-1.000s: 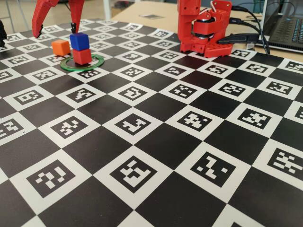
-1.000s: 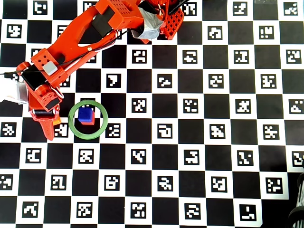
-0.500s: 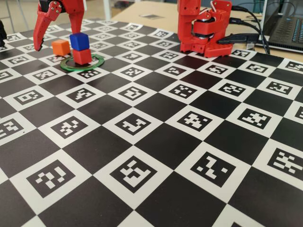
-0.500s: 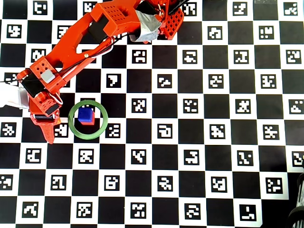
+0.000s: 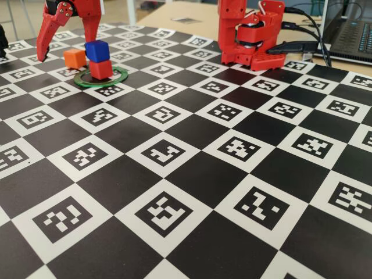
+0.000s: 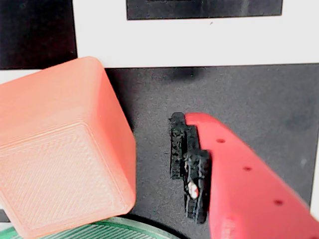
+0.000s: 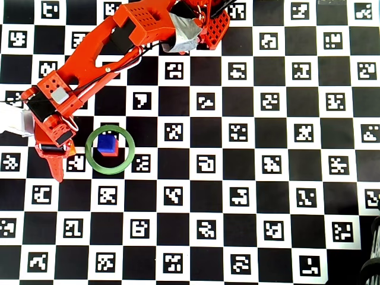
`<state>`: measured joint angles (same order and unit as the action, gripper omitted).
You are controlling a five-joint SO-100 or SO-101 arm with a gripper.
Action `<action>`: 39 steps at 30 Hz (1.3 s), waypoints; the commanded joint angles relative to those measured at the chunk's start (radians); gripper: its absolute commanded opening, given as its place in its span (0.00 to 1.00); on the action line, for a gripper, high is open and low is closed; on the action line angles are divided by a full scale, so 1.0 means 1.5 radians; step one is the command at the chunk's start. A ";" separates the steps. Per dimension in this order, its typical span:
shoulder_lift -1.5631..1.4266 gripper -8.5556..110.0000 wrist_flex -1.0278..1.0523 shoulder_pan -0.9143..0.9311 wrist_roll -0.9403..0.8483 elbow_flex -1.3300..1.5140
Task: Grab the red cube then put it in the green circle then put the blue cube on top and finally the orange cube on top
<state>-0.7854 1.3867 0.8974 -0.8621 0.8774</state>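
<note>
Orange cube [image 7: 71,152] lies mostly hidden under the tool [image 5: 65,49], whose fingers straddle it, unclenched.

You've got matte plastic on the orange cube [image 6: 60,149], w/ fine printed layer lines on its face & rounded edges. Gripper [image 5: 67,46] finger [image 6: 249,184] is smooth red plastic, rough black pad inside. Green circle [image 5: 119,78] looks glossy. Checkered mat [image 5: 192,174] is flat, matt, paper-like.
</note>
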 commanded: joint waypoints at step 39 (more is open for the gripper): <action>-0.019 0.51 -0.038 -0.014 -0.191 -0.027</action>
<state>-0.7593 1.3162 0.8897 -1.1443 0.8774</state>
